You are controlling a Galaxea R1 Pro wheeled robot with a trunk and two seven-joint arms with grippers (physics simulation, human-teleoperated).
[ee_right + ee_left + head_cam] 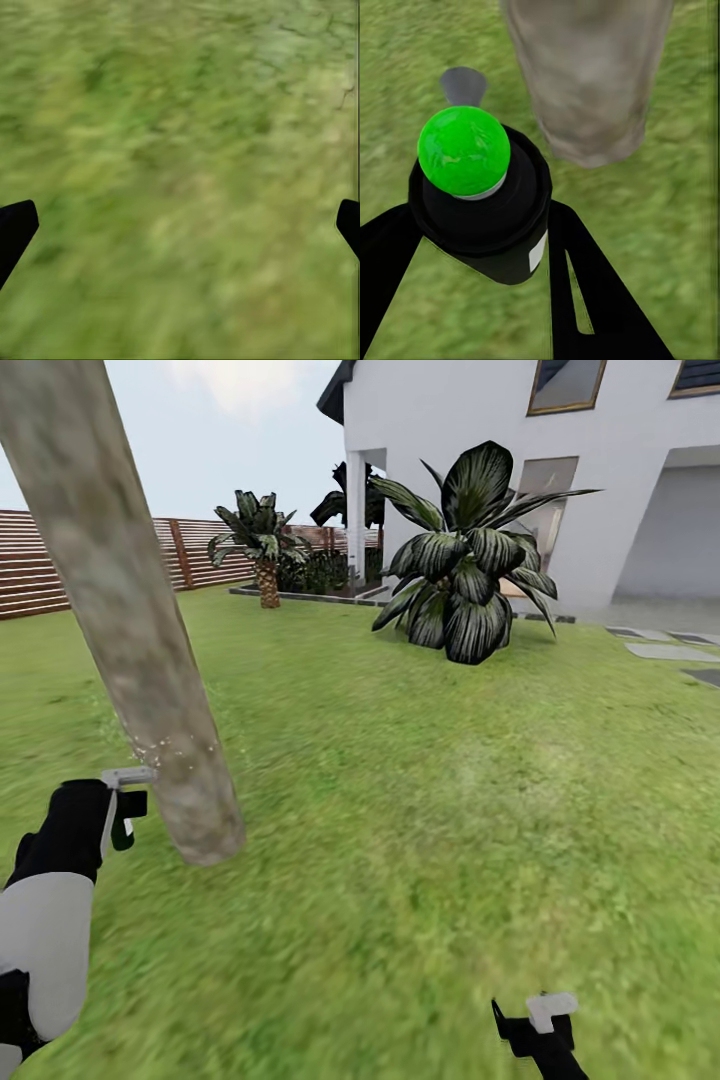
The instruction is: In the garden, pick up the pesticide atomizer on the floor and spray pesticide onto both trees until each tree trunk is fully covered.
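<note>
A thick pale grey-brown tree trunk (130,620) leans across the left of the head view and meets the lawn at its base. My left gripper (127,808) is right beside the lower trunk, shut on the pesticide atomizer (480,214), a small dark bottle whose round top shows bright green. In the left wrist view the bottle sits between the black fingers (600,292), and the trunk (585,75) stands close ahead of it. Small pale specks dot the trunk near the gripper. My right gripper (535,1025) hangs low over grass, open and holding nothing (180,225).
A big striped-leaf plant (465,560) and a short palm (262,545) stand farther back on the lawn. A brown slat fence (60,565) runs at the left. The white house (500,450) and grey paving slabs (670,650) lie at the right.
</note>
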